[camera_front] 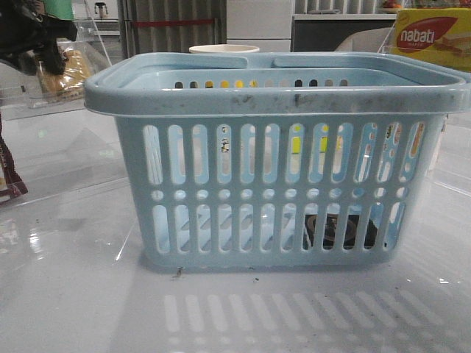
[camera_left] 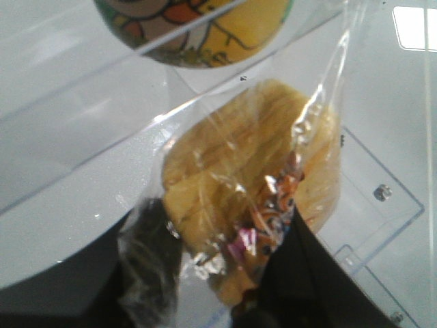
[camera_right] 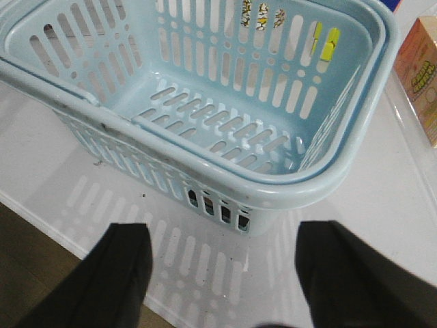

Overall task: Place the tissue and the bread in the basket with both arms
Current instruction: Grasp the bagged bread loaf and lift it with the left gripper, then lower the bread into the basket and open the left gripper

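Observation:
The pale blue basket [camera_front: 276, 169] fills the middle of the front view. A low dark pack, apparently the tissue [camera_front: 340, 232], shows through the slots at the basket's bottom right. In the right wrist view only dark slots at the basket's [camera_right: 205, 102] near corner hint at it. My left gripper [camera_left: 232, 273] is shut on the bread [camera_left: 232, 178], golden-tan in a clear wrapper. It holds the bread in the air at the far left [camera_front: 70, 73], beside and outside the basket. My right gripper [camera_right: 222, 273] is open and empty over the table, just outside the basket's corner.
A yellow-red nabati box [camera_front: 430, 37] stands at the back right. An orange carton [camera_right: 420, 75] stands beside the basket. A white cup [camera_front: 224, 49] is behind the basket. A colourful round thing [camera_left: 198, 27] lies beyond the bread. The table's edge [camera_right: 41, 225] is near my right gripper.

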Robot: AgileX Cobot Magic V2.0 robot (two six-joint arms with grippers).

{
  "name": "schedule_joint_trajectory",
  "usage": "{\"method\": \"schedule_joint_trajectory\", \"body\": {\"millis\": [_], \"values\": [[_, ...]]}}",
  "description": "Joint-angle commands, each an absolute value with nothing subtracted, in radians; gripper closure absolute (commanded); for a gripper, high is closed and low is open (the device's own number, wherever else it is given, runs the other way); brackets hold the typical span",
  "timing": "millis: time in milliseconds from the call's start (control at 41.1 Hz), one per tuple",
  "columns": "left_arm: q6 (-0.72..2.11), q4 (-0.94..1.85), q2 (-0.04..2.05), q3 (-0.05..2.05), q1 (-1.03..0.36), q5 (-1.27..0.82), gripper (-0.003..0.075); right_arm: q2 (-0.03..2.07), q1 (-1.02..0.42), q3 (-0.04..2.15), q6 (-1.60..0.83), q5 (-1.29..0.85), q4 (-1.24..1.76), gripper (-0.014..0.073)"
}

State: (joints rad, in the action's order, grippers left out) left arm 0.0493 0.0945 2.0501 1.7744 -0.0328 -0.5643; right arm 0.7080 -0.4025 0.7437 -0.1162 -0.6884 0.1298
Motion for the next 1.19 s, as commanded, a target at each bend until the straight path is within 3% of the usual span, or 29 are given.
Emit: {"method": "schedule_joint_trajectory", "body": {"millis": [0,146,390,731,926,1169], "values": [[0.039,0.093,1.968,1.81,-0.03,-0.544,0.0548,0.705,-0.402,0.772,-0.124,-0.622,0.132,0.0041],[0.039,0.105,1.901,1.81,-0.036,-0.591,0.0631,0.705,-0.402,0.772,-0.124,-0.622,0.132,0.0041],[0.093,0.111,1.735,1.81,-0.098,-0.665,0.0628,0.705,-0.402,0.772,-0.124,-0.622,0.132,0.0041],[0.311,0.231,1.511,1.735,-0.344,-0.801,0.0628,0.705,-0.402,0.772,-0.124,-0.622,0.132,0.0041],[0.362,0.267,1.522,1.663,-0.505,-0.82,0.0628,0.705,-0.402,0.772,-0.124,-0.622,0.132,0.0041],[0.362,0.269,1.636,1.622,-0.603,-0.822,0.0628,0.705,-0.402,0.772,-0.124,-0.622,0.132,0.0041]]}}
